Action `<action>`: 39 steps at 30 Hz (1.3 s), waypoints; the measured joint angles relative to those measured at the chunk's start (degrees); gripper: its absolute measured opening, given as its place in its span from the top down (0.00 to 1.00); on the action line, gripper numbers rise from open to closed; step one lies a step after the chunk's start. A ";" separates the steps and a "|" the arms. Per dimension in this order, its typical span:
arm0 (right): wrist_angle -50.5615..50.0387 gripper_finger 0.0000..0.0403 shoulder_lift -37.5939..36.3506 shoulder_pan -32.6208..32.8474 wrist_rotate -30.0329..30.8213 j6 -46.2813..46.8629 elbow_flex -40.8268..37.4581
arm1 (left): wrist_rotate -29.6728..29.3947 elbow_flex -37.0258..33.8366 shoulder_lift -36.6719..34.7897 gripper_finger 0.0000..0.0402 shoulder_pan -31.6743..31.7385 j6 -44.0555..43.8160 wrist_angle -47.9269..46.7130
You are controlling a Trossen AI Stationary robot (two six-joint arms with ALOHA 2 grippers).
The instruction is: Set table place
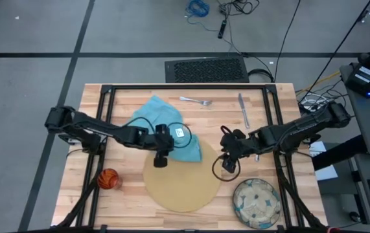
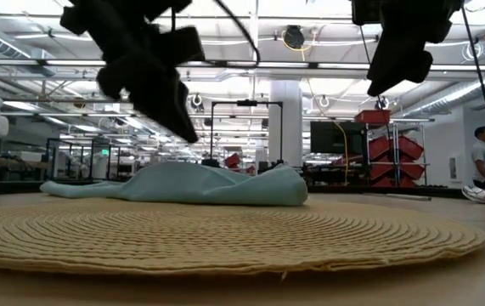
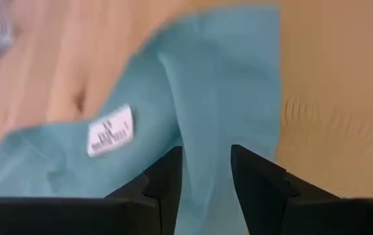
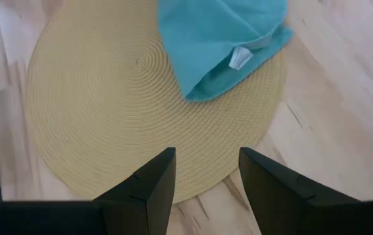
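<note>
A light-blue napkin (image 1: 165, 126) lies crumpled on the table (image 1: 126, 97), with its near part over the far edge of the round tan mat (image 1: 181, 184). My left gripper (image 1: 161, 160) hovers open just above the napkin's near edge (image 3: 206, 98) and touches nothing; in the low view the left gripper (image 2: 153, 76) is clear of the cloth (image 2: 200, 185). My right gripper (image 1: 230, 167) is open and empty above the mat's right edge (image 4: 108, 98). A greenish plate (image 1: 257, 202) sits at the near right and an orange cup (image 1: 109, 178) at the near left.
A fork (image 1: 196, 101) lies at the far middle of the table, and a knife and spoon (image 1: 243, 111) lie at the far right. A black frame (image 1: 185, 87) edges the table. A white label (image 3: 110, 132) shows on the napkin.
</note>
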 joint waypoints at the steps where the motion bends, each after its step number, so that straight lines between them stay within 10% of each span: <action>1: 0.04 0.60 0.02 -0.06 0.10 -0.22 0.00 | -0.03 0.01 0.69 0.71 -0.07 0.49 0.02; 31: 0.02 0.60 0.02 -2.49 -0.14 -4.09 0.00 | 0.25 0.11 7.07 0.71 0.04 -1.14 -3.25; 39: 0.05 0.60 0.02 -2.79 -0.19 -4.95 0.00 | -8.62 3.85 4.49 0.98 -0.87 0.86 -3.82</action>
